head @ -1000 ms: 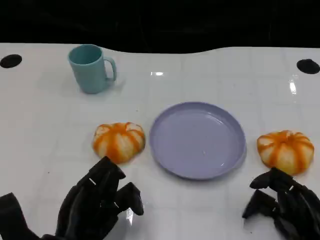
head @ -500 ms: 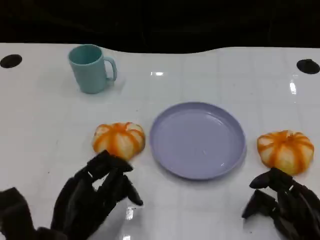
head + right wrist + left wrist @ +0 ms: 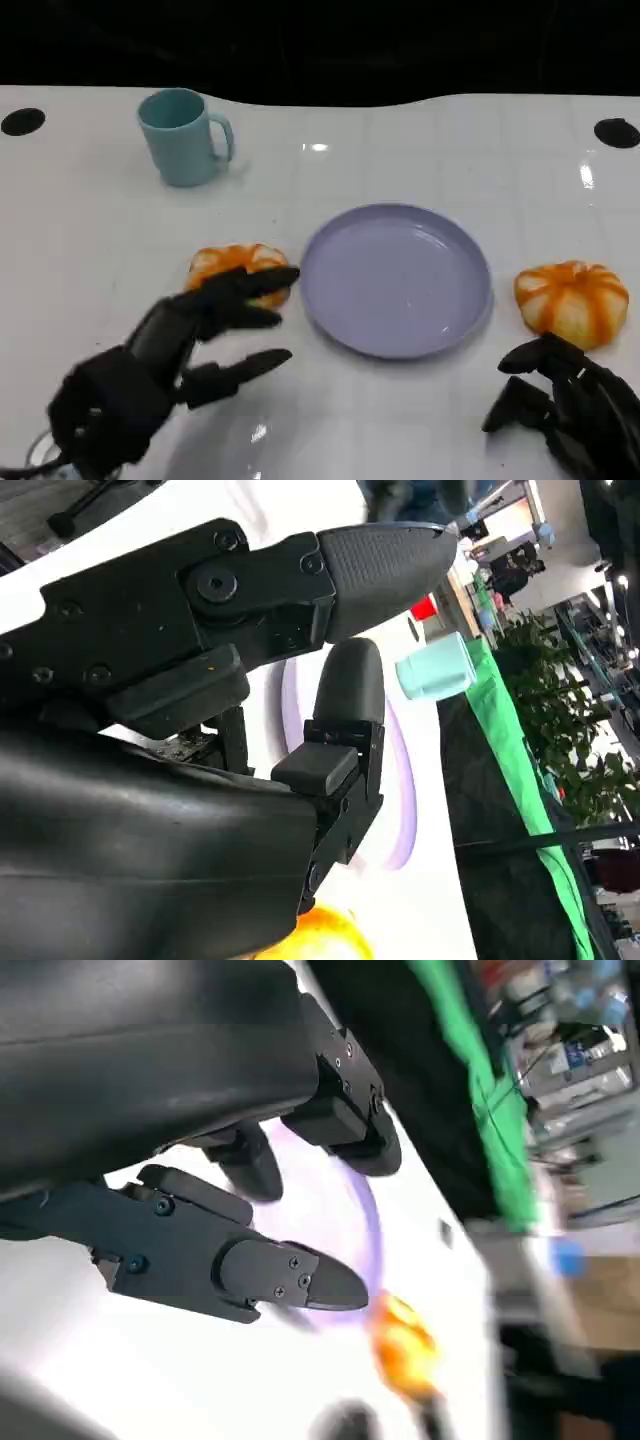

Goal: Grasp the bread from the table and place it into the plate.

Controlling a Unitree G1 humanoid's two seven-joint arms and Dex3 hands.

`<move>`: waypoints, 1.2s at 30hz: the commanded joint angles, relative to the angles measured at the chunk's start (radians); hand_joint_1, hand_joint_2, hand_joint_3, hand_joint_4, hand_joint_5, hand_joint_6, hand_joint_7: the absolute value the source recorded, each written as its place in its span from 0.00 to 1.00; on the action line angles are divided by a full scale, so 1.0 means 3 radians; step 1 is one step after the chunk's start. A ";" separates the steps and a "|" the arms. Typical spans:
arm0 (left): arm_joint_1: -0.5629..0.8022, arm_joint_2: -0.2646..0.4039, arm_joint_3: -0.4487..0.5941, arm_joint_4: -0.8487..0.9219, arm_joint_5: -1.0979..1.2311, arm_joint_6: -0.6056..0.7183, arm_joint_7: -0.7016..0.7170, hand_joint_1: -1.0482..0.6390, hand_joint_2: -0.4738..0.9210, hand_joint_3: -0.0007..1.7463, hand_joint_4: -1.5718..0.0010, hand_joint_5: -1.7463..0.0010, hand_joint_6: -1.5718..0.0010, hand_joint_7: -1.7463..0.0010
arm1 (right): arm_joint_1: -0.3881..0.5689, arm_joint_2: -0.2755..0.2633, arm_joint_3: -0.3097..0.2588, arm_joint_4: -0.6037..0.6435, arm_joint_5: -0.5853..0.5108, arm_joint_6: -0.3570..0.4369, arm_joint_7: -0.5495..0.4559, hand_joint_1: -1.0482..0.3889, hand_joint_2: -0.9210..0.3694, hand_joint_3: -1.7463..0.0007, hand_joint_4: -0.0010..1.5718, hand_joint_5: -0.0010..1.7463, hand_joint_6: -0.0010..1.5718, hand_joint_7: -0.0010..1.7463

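Left hand (image 3: 165, 355): reached forward since a second ago, fingers now spread wide, empty, upper fingertips over the left bread (image 3: 236, 264). Right hand (image 3: 565, 410): unmoved, loosely open, empty, near right bread (image 3: 570, 302). Plate (image 3: 396, 279): between both breads, bare.

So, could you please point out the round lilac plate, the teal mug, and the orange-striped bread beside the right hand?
round lilac plate (image 3: 400, 345): head view, near rim.
teal mug (image 3: 177, 140): head view, side wall.
orange-striped bread beside the right hand (image 3: 570, 300): head view, top crust.
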 commanded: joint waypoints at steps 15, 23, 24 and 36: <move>-0.0917 0.0919 -0.0814 0.0015 0.2360 0.0621 0.0295 0.38 0.95 0.00 1.00 0.94 0.89 1.00 | -0.0013 -0.0021 -0.0017 0.0016 0.0033 -0.0046 -0.0002 0.36 0.00 0.86 0.40 0.86 0.37 0.69; -0.1360 0.0821 -0.1105 0.0598 0.2329 0.0902 -0.0033 0.38 0.90 0.00 1.00 0.99 0.91 1.00 | -0.0002 -0.0016 -0.0016 -0.0001 0.0004 -0.0063 -0.0037 0.35 0.00 0.86 0.42 0.86 0.38 0.70; -0.1375 0.0822 -0.1122 0.0617 0.2318 0.0914 -0.0029 0.38 0.90 0.00 1.00 0.99 0.91 1.00 | -0.0002 -0.0017 -0.0016 -0.0001 0.0001 -0.0068 -0.0038 0.35 0.00 0.86 0.42 0.86 0.38 0.70; -0.2094 0.0401 -0.1549 0.2237 0.2314 0.1003 0.0328 0.34 0.93 0.01 0.98 0.99 0.95 1.00 | 0.0041 -0.0039 0.0000 -0.0047 0.0013 -0.0053 0.0013 0.35 0.00 0.86 0.40 0.87 0.36 0.70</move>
